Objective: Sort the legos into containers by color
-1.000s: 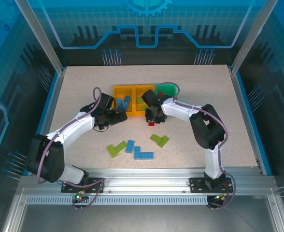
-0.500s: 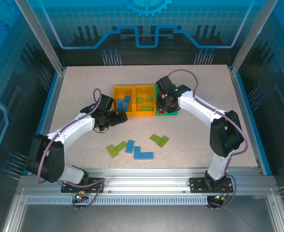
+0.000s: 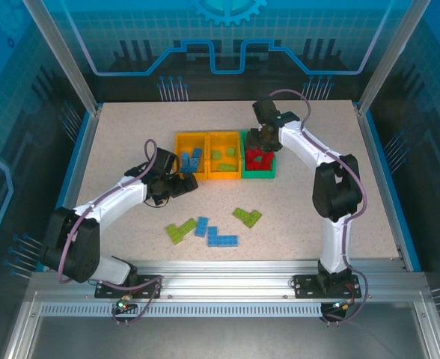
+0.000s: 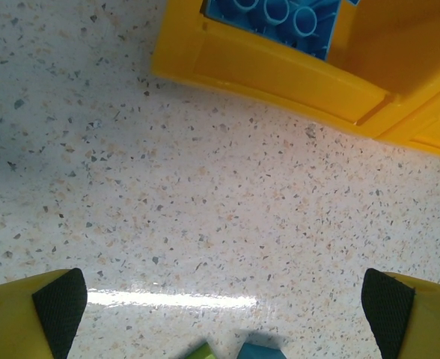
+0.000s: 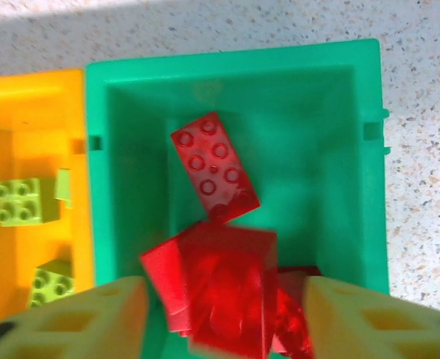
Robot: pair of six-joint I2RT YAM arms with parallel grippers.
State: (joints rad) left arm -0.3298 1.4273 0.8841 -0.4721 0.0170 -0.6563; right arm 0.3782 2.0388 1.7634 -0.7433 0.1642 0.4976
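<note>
- The right gripper (image 5: 224, 329) hangs over the green rectangular plastic bin (image 5: 235, 66) with its jaws spread wide. A blurred red studded plastic brick (image 5: 227, 292) sits between them, clear of the right finger, so it looks loose rather than held.
- The likely risk is that this brick lands on the other red bricks (image 5: 214, 168) already in the bin. It could then bounce or slide over the wall shared with the middle orange-yellow plastic bin (image 5: 33, 105), which holds lime green bricks (image 5: 18, 202).
- The left gripper (image 4: 224, 307) hovers low over the speckled tabletop (image 4: 205, 194), jaws wide apart and empty. It is just in front of the left orange-yellow plastic bin (image 4: 280, 82), which holds blue bricks (image 4: 280, 15).
- Loose lime green pieces (image 3: 179, 229) and loose blue pieces (image 3: 221, 238) lie close together on the table between the arms. A grab there could catch two colours at once.
</note>
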